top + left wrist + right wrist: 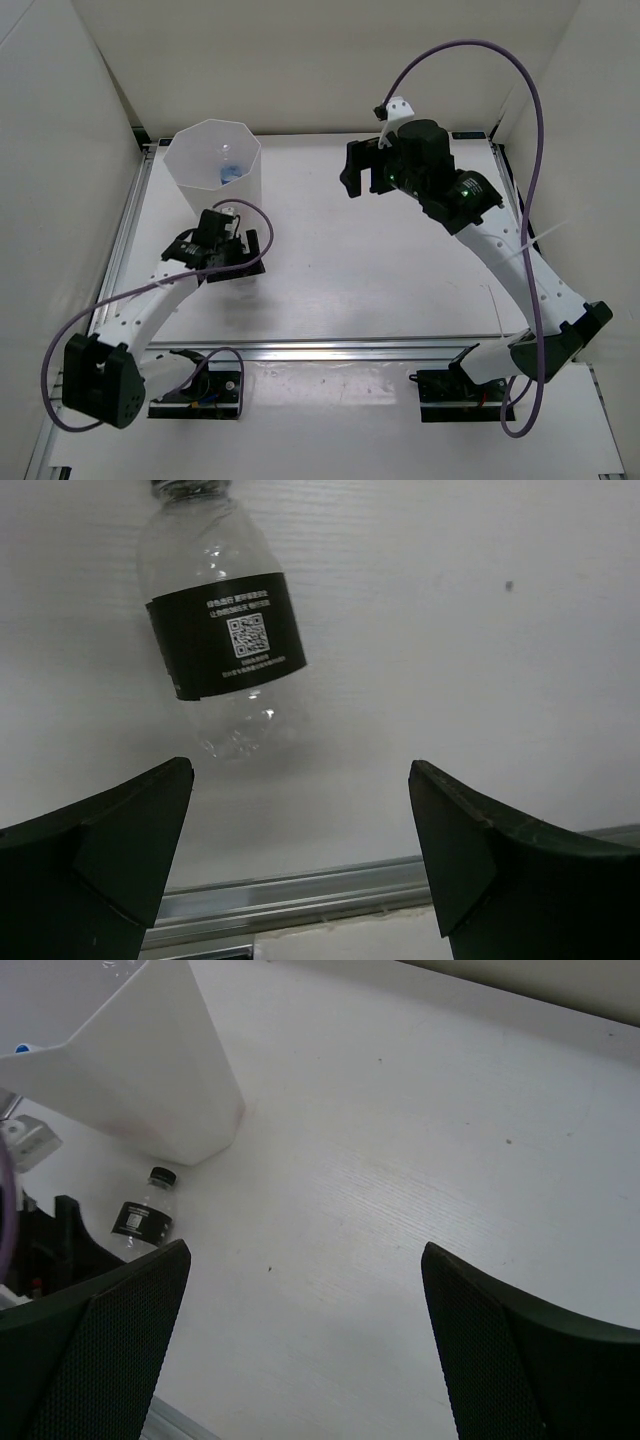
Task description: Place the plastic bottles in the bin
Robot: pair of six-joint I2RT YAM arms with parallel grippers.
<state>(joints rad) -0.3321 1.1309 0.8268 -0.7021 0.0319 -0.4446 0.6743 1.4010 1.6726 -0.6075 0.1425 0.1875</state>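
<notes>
- The bottle [215, 580] bears a black label [190, 645] with a white QR code [247, 637] printed at its middle.
- Two lines of small white print stand above the code and two below it, all too small to read.
- From the right wrist, the label's print shows only as a pale speck.

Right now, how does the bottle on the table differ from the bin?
The bottle lies on its side; the bin stands upright. The bottle is clear with a black label; the bin is plain white. The bin is far larger. Both sit on the table, close together.
</notes>
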